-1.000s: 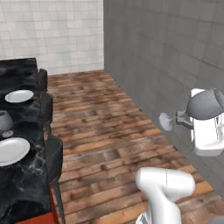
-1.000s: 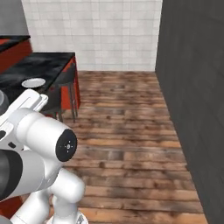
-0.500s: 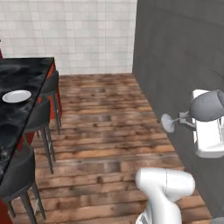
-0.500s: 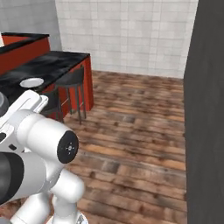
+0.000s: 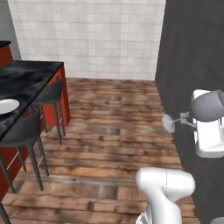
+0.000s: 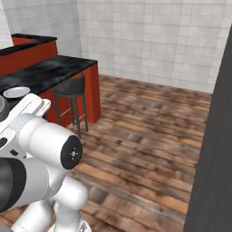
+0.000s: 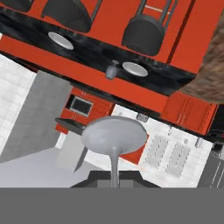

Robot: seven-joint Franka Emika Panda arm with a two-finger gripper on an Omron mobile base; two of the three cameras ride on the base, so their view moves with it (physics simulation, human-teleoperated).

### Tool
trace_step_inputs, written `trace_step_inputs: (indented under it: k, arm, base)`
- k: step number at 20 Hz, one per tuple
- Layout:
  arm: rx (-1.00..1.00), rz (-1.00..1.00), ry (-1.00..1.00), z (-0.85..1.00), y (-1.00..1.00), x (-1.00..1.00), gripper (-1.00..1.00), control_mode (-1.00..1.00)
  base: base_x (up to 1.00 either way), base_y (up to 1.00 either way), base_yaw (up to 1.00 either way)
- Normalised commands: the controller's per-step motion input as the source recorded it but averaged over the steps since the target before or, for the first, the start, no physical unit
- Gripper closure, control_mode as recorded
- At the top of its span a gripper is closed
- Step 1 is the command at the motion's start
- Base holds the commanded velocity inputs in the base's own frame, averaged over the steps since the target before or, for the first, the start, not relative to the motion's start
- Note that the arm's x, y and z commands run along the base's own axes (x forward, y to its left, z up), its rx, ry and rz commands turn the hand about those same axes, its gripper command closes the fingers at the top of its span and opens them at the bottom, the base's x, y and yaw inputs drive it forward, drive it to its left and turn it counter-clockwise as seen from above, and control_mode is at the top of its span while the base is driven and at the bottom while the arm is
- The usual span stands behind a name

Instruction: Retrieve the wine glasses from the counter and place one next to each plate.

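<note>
A wine glass (image 5: 205, 107) rides sideways in the robot's gripper (image 7: 114, 177), its stem pinched between the fingers and its round foot (image 5: 167, 122) pointing out over the wooden floor (image 5: 109, 131), a carrying hold that keeps the glass clear of the stools as the base drives. Beyond, the bar tabletop (image 5: 26, 78) carries a white plate (image 5: 6, 106) near its edge, with a dark stool (image 5: 24, 131) tucked beneath. Seen from the hand, a second glass (image 7: 112, 70) already stands just beside one plate (image 7: 134, 69), while the other plate (image 7: 61, 40) has none, so this glass likely belongs there. Since half a second ago the whole view has swung: the bar sits further right and more tiled wall (image 5: 87, 39) shows
</note>
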Motion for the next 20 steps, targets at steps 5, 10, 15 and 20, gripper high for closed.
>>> trace_step_inputs:
  k: [5,10,15,20]
  arm:
    - [0.00,0.00,0.00,0.00,0.00,0.00,1.00,1.00]
    - [0.00,0.00,0.00,0.00,0.00,0.00,1.00,1.00]
    - [0.00,0.00,0.00,0.00,0.00,0.00,1.00,1.00]
    - [0.00,0.00,0.00,0.00,0.00,0.00,1.00,1.00]
  base:
    - [1.00,-0.71,0.43]
    - [1.00,-0.46,0.66]
    - [0.97,-0.31,0.75]
    - [0.56,-0.70,0.60]
